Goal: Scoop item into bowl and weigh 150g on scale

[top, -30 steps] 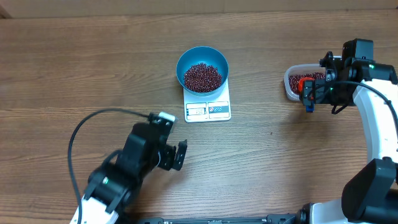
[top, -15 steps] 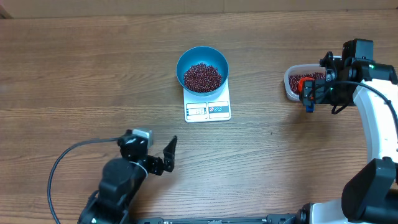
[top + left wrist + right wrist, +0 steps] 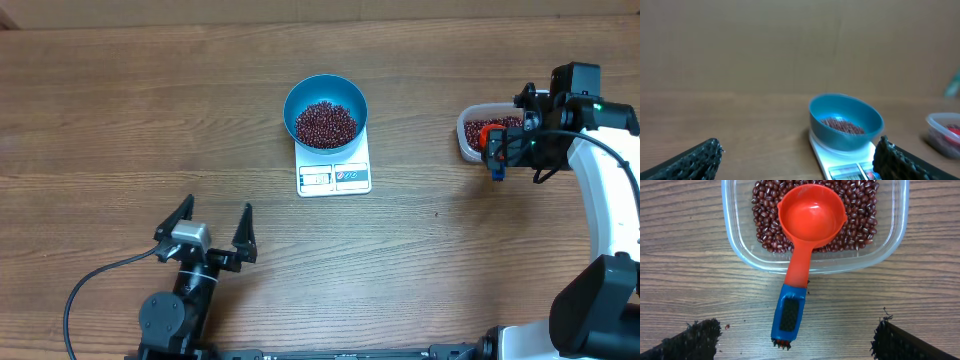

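Left pincer [image 3: 217,208] stands fully open and holds nothing. In the overhead view we find it at the lower left of the frame, above bare desk [image 3: 120,110], well apart from every task item. Its wrist view shows one finger [image 3: 697,159] at each lower corner, with the bowl and scale ahead between them. We read the right pincer [image 3: 797,340] as fully open and empty as well. Its two fingers sit at the lower corners of the wrist view and touch nothing. It is positioned at the right edge of the overhead frame, over the clear tub [image 3: 735,237]. We locate the blue bowl [image 3: 346,90] at upper centre of the overhead frame, resting on the white scale [image 3: 335,177]. The display and label panel of the scale project toward the bottom of the frame. A pile of beans [image 3: 325,124] covers the bowl floor. We cannot read the display. More beans [image 3: 860,220] lie in the tub. A red scoop [image 3: 812,215] rests on them with its cup upward and empty. Its blue handle passes over the tub rim toward the bottom of the wrist frame. The handle end lies between the right fingers, apart from both.
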